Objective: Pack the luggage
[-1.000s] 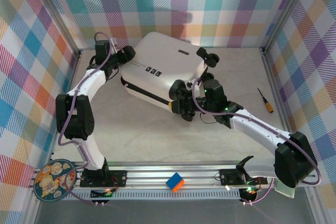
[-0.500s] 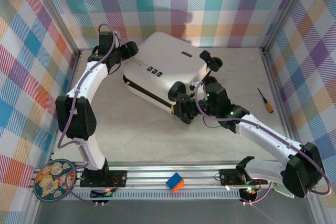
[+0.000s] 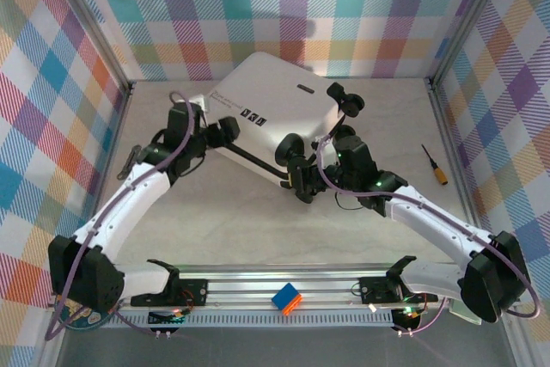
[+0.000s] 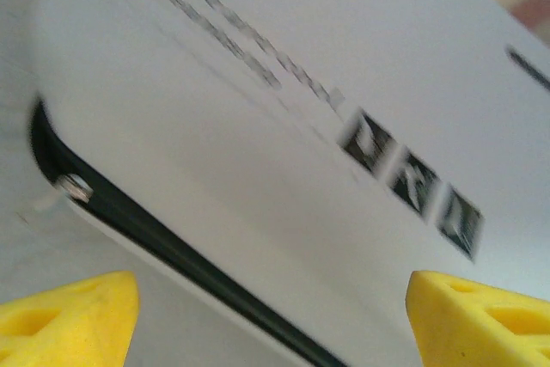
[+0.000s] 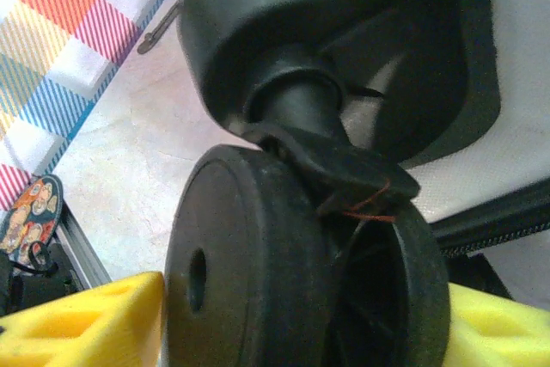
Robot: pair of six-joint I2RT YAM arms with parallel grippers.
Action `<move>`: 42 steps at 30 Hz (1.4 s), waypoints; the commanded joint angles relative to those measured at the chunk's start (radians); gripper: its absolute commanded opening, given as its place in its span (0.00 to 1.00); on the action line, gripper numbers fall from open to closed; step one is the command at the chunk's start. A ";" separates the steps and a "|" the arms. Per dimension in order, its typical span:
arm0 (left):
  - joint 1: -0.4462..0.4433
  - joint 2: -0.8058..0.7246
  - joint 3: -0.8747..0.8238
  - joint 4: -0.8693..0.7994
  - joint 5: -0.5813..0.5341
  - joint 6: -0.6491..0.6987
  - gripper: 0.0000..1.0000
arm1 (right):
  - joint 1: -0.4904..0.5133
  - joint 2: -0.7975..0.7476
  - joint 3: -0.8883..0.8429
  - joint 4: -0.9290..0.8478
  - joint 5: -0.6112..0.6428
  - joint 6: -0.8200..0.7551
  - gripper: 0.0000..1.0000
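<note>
Camera overhead: finding the luggage (image 3: 275,105) lying closed at the far middle of the counter (image 3: 223,212); noting the left gripper (image 3: 225,131) swung in from the far-left corner to the near-left edge of it. Left wrist: looking across white shell and black zipper seam (image 4: 172,257), gripper spread wide, holding nothing. Right wrist: seeing the right gripper (image 5: 292,324) narrowing from wide onto a wheel (image 5: 258,247), fingers (image 5: 94,315) pressing either side. Judging both arms closing in on the luggage, likely to shift or unzip it.
</note>
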 commanded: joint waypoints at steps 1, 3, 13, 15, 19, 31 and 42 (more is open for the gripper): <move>-0.078 -0.067 -0.041 -0.034 -0.056 -0.030 0.81 | 0.010 0.029 0.048 0.075 -0.082 0.011 0.55; -0.123 -0.099 -0.050 -0.058 -0.093 -0.036 0.81 | 0.022 0.044 0.048 0.103 -0.084 0.022 0.46; -0.200 -0.156 -0.054 -0.153 -0.164 -0.034 0.81 | 0.162 0.171 0.143 0.130 -0.010 0.002 0.54; -0.235 -0.164 -0.066 -0.151 -0.163 -0.054 0.81 | 0.162 0.121 0.126 0.100 0.046 -0.020 0.63; -0.326 -0.157 -0.066 -0.167 -0.225 -0.108 0.81 | 0.137 -0.030 0.070 0.007 0.151 -0.055 0.75; -0.550 -0.013 -0.035 -0.115 -0.400 -0.265 0.81 | -0.096 -0.285 -0.136 -0.061 0.128 -0.036 0.81; -0.615 0.126 0.049 -0.081 -0.495 -0.315 0.90 | -0.128 -0.236 -0.228 0.041 0.069 -0.013 0.82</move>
